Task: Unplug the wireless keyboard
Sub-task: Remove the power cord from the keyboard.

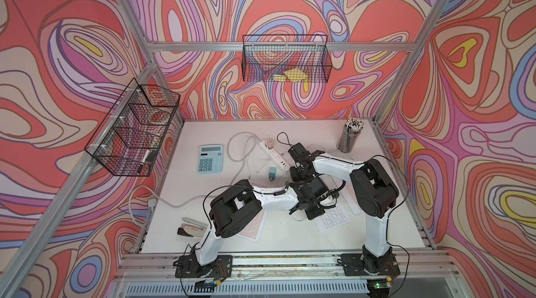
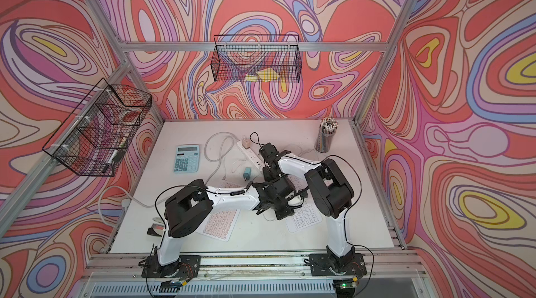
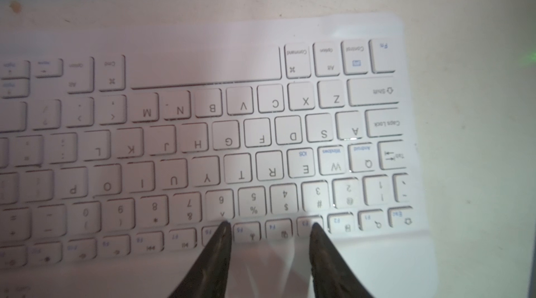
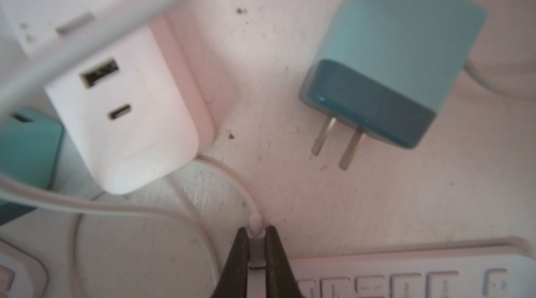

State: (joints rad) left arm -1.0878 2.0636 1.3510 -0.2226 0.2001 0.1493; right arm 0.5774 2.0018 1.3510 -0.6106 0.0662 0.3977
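Charging plug (image 4: 256, 232) between the right fingers (image 4: 239, 256), at keyboard (image 4: 406, 277) edge

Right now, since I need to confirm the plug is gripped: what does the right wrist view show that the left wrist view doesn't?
Only right wrist: the right hand shut on the cable connector at the keyboard edge, a teal charger with bare prongs, a white block with USB ports. Only left wrist: the left hand, fingers apart over the function row, and lettered keys. Both: a pale keyboard's function keys.
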